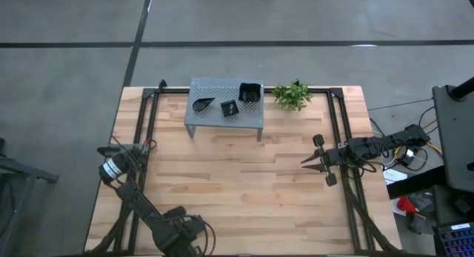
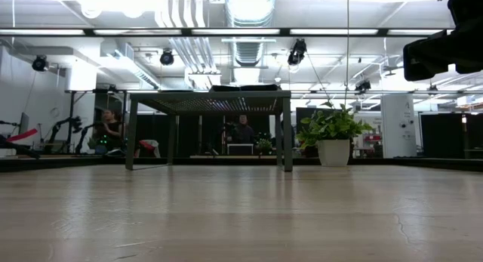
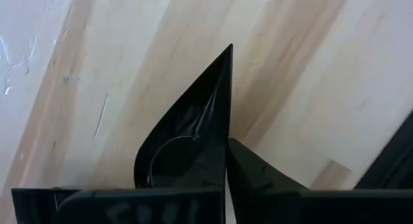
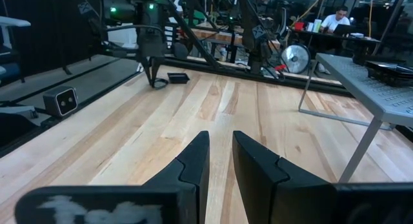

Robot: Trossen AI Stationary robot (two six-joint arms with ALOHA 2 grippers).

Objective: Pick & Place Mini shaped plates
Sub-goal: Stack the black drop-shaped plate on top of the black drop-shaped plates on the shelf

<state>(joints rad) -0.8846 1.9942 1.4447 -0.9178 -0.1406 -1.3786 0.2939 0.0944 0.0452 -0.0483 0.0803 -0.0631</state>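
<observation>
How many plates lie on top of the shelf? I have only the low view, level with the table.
Observer: Three, seen from above. On the shelf lie a leaf dish, a small square dish and a larger square dish.
Operator: Does any gripper hold a plate now?
Observer: Yes. The left gripper, at the left edge of the table, is shut on a glossy pointed black plate. The right gripper, near the right edge, is open and empty.
</observation>
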